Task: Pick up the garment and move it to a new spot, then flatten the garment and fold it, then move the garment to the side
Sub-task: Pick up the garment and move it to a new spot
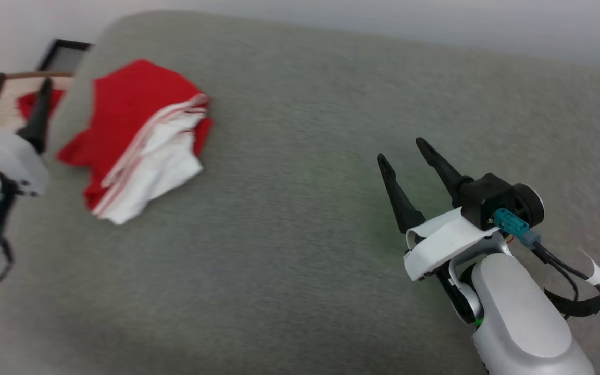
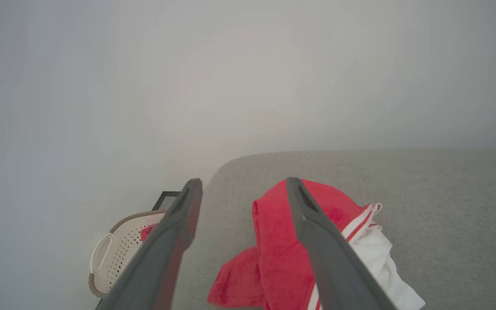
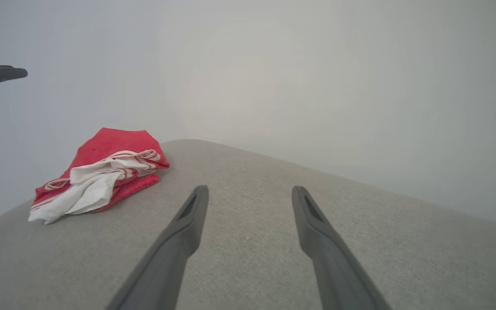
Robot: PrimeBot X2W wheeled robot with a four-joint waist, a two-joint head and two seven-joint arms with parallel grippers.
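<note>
The garment (image 1: pixel 133 138) lies crumpled in a loose heap at the far left of the grey cushioned surface (image 1: pixel 300 208), red cloth with white sleeves and striped trim on top. My left gripper (image 1: pixel 16 88) hovers open at the left edge, just left of the garment (image 2: pixel 282 254), nothing between its fingers. My right gripper (image 1: pixel 401 151) stands open over bare surface at the right, well apart from the garment (image 3: pixel 101 176). In both wrist views the fingers are spread and empty: the left gripper (image 2: pixel 243 185) and the right gripper (image 3: pixel 250 191).
A pale perforated basket (image 2: pixel 123 245) with a brown rim sits off the surface's left end, holding a small red cloth (image 1: pixel 34 101). A dark frame (image 1: pixel 63 52) lies behind it. A pale wall runs along the back. The surface's middle and right are bare.
</note>
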